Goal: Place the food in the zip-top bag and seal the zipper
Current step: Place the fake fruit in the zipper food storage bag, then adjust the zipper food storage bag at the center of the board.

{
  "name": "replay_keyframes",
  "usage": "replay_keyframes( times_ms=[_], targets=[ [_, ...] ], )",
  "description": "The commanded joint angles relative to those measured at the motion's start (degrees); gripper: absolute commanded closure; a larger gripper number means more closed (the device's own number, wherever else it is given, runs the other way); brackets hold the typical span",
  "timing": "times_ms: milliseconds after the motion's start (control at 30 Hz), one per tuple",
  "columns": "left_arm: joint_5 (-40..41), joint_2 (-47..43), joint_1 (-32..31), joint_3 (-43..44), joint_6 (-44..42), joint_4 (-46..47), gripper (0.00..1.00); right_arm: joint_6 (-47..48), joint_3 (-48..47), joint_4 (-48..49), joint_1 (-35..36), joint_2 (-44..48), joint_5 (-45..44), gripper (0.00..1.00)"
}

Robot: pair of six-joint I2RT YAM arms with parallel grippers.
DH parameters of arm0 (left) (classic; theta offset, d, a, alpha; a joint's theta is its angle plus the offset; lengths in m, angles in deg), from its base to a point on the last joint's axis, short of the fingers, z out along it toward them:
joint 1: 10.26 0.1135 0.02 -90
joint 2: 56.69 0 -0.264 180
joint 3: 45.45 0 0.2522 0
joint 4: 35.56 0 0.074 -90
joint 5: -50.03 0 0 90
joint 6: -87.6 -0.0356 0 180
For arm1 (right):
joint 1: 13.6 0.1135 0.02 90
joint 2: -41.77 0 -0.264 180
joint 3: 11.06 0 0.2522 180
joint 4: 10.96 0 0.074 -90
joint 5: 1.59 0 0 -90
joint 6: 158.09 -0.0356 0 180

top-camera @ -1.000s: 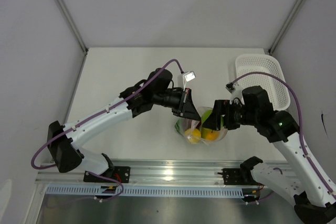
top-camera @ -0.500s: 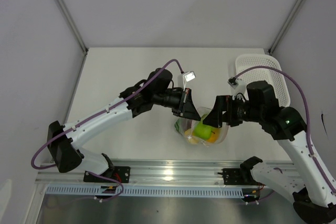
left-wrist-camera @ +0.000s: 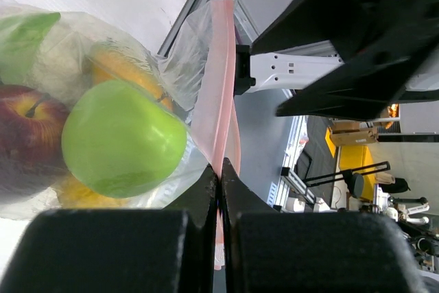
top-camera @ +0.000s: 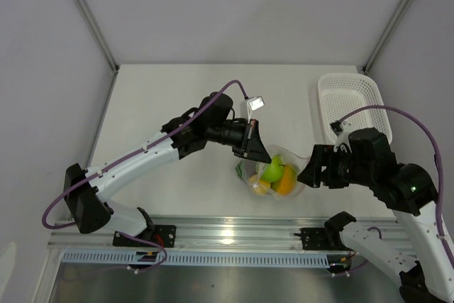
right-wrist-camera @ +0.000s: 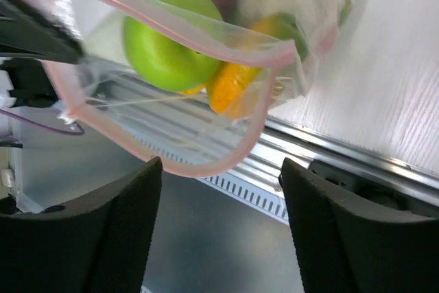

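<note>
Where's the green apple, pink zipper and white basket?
green apple (left-wrist-camera: 123, 138), left wrist view, its middle
pink zipper (left-wrist-camera: 215, 90), left wrist view, middle of the strip
white basket (top-camera: 355, 104), top view, bare mesh floor

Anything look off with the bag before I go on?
The zip-top bag gapes: its zipper loops open, unsealed, pinched only by the left gripper. The right gripper is open and apart from it. The food is inside; nothing spilled.

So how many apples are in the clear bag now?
2. A glossy green plastic apple sits frontmost in the clear zip-top bag; a dark red plastic apple lies beside it, partly covered. Others may be hidden.
</note>
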Motion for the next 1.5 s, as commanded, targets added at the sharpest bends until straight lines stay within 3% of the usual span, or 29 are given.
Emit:
replay_keyframes(
  times_ms=[0,433,500,533,567,633,833,967,1133,1300,1467],
  targets=[
    [-0.74,-1.23,0.31,2.54,0.89,2.07,1.00,-1.86,3.01,-1.31,0.21,0.94,-0.76,0.30],
    [-0.65,-1.85,0.31,2.27,0.54,1.46,0.99,-1.86,14.70,15.21,0.21,-2.30,3.72,0.62],
    [-0.30,-2.20,0.31,2.01,0.36,1.28,0.99,-1.86,15.41,17.93,0.21,-3.62,4.16,0.70],
    [-0.12,-2.46,0.31,1.92,0.18,1.02,0.99,-1.77,15.76,18.64,0.21,-3.97,4.25,0.76],
    [0.14,-2.55,0.31,1.75,-0.08,0.76,0.99,-1.69,15.42,19.34,0.13,-4.67,3.99,0.90],
    [0.58,-2.81,0.31,2.01,-0.78,-0.21,0.99,-0.90,12.71,18.56,0.13,-5.47,3.37,0.99],
    [3.48,-3.69,0.31,9.02,-7.28,-6.97,0.99,2.36,-2.93,13.39,0.04,-9.07,-0.85,1.00],
    [3.92,-6.32,0.31,10.97,-9.84,-11.10,1.00,1.92,-12.78,12.93,0.04,-10.39,1.25,1.00],
    [2.34,-8.00,0.31,3.96,-7.12,-7.52,0.99,0.87,-6.58,17.84,0.04,-10.39,3.98,1.00],
    [2.08,-4.40,0.31,-2.37,-4.83,-3.22,0.99,-0.98,7.30,26.27,-0.31,-10.92,6.18,1.00],
    [1.29,-3.52,0.31,2.52,-5.53,-5.13,0.99,-0.02,5.50,25.33,-0.75,-13.37,5.75,1.00]
  ],
)
